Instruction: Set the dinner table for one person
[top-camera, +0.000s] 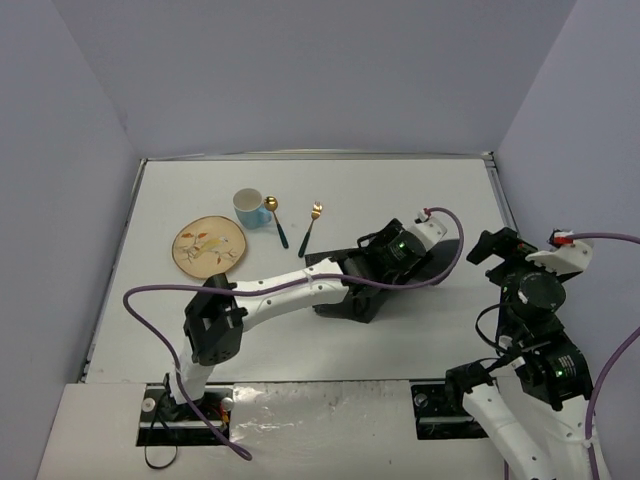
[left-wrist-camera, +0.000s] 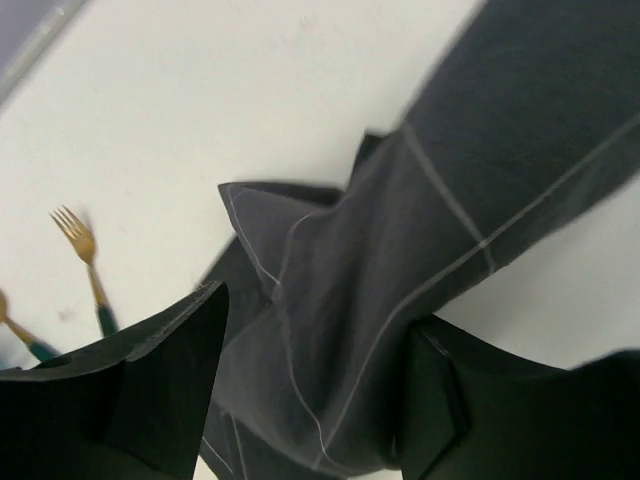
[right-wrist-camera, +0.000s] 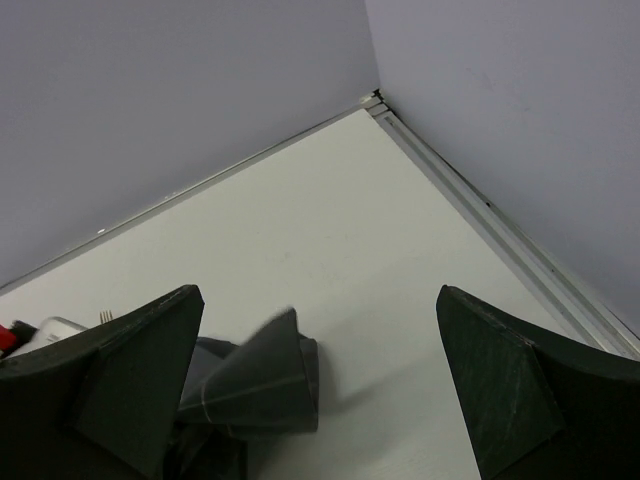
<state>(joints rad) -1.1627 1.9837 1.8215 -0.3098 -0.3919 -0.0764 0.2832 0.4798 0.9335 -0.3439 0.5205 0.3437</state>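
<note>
Left gripper (left-wrist-camera: 315, 310) straddles rumpled placemat (left-wrist-camera: 520, 120), fork (left-wrist-camera: 85, 250) nearby.

Left arm (top-camera: 290, 290) stretched low, left pincer (left-wrist-camera: 315, 310) parted, right arm (top-camera: 540, 350) folded back, right pincer (right-wrist-camera: 318, 292) spread wide

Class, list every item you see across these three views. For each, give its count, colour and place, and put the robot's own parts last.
dinner table: one, white with a thin metal rim, beneath everything
plate: one, tan with a leafy pattern, left of centre on the table
mug: one, blue, just behind the plate's right edge
spoon: one, gold bowl with dark green handle, close to the right of the mug
fork: one, gold tines with dark green handle, right of the spoon
placemat: one, dark navy with pale grid lines, rumpled, right of centre
left gripper: one, black, jaws parted astride the placemat
right gripper: one, black, open and empty, raised at the table's right side
</note>
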